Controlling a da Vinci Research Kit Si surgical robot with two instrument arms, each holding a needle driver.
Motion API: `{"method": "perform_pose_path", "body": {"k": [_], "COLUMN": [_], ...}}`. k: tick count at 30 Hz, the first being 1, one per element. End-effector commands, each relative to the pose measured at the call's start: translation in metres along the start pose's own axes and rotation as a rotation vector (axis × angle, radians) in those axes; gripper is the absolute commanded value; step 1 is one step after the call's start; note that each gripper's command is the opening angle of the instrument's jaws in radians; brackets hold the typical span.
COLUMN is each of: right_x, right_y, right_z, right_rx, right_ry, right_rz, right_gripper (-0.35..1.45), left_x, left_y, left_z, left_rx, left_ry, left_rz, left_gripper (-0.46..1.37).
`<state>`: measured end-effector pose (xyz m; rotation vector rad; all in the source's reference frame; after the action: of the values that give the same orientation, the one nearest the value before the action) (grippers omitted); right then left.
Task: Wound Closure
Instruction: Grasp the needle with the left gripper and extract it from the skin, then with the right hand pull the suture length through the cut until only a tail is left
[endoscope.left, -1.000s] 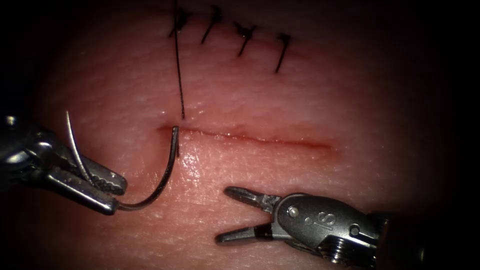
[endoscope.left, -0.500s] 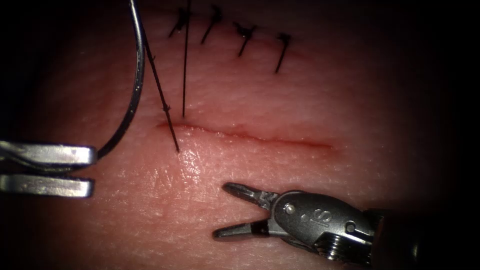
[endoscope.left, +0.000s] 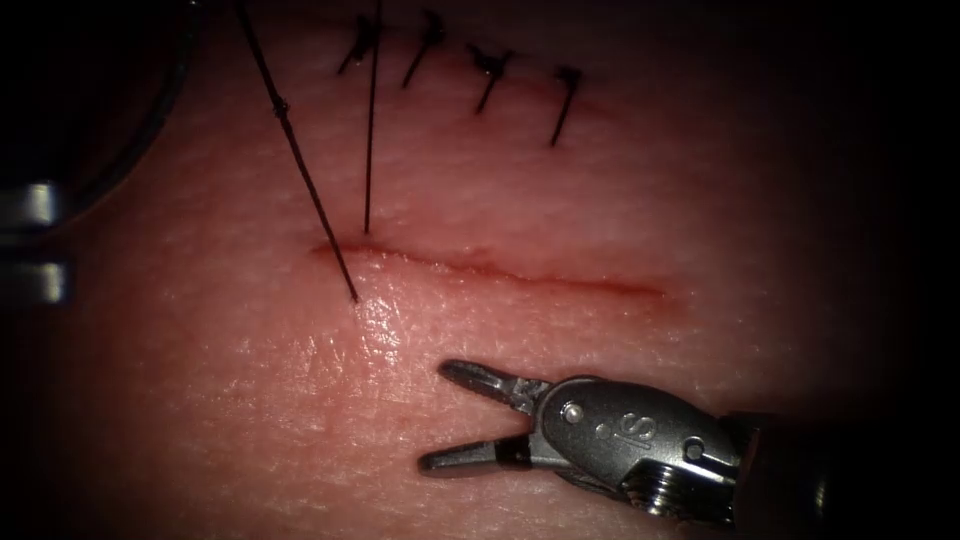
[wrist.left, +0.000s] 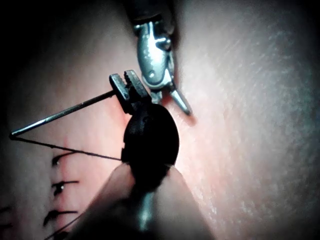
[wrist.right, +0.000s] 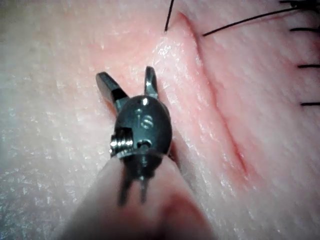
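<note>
The cut runs across the tissue. At the picture's left edge my left tool is shut on the curved needle, gripping it toward its tip end. The needle is out of the tissue and arcs up over the dark upper left. In the left wrist view the left tool holds the needle, and thread trails from its tail. One strand of thread leaves the tissue just below the cut's left end; another strand enters just above it. My right tool hovers open below the cut, holding nothing.
Several finished stitches sit in a row above the cut, with more of them in the right wrist view. The right tool hangs open close over the tissue beside the cut.
The left tool drew the needle out of the tissue below the cut and carried it up and left, pulling thread through behind it. The right tool barely shifted.
</note>
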<state>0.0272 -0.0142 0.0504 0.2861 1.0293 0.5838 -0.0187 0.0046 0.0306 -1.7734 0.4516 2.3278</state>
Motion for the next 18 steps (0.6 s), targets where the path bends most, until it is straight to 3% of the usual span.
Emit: {"method": "perform_pose_path", "body": {"k": [1,7,18], "right_x": [0.0000,0.0000,0.0002], "right_y": [0.0000,0.0004,0.0009], "right_z": [0.0000,0.0004,0.0020], "right_rx": [-0.002,-0.019,-0.046], "right_ry": [0.001,0.010,0.015], "right_rz": [0.000,0.006,0.011], "right_gripper": [0.77,0.77,0.78], "left_x": [0.0000,-0.0014,-0.0056], "left_y": [0.0001,0.0025,0.0073], "left_z": [-0.0001,-0.0005,-0.0007], "left_rx": [-0.002,0.014,-0.012], "left_ry": [-0.002,0.000,-0.031], "left_rz": [0.001,0.010,-0.039], "left_gripper": [-0.35,-0.35,-0.35]}}
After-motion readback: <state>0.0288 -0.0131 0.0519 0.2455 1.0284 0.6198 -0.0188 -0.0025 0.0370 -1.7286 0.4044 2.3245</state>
